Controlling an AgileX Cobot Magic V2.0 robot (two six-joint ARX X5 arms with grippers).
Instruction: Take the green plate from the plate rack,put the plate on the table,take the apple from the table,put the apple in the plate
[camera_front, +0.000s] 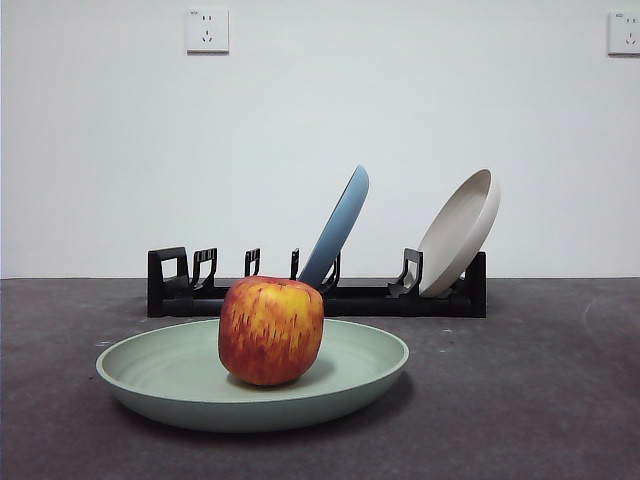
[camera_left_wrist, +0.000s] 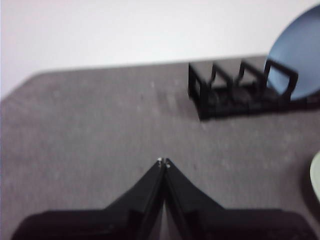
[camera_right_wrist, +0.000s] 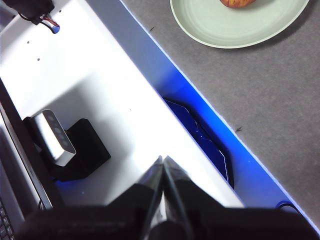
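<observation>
Apple (camera_front: 271, 330) rests in green plate (camera_front: 180, 370) on table (camera_front: 540, 400); we judge task complete; left gripper (camera_left_wrist: 163, 161) and right gripper (camera_right_wrist: 163, 158) closed, empty; nothing remains.

The apple (camera_front: 271, 331) was red with yellow-orange streaks, and the green plate (camera_front: 170, 375) was a matte pale sage. The plate rack (camera_front: 340, 298) was black, holding a blue plate (camera_front: 340, 226) and a beige plate (camera_front: 462, 230). The table (camera_front: 520, 400) was dark grey and faintly speckled, the wall (camera_front: 300, 120) white.
</observation>
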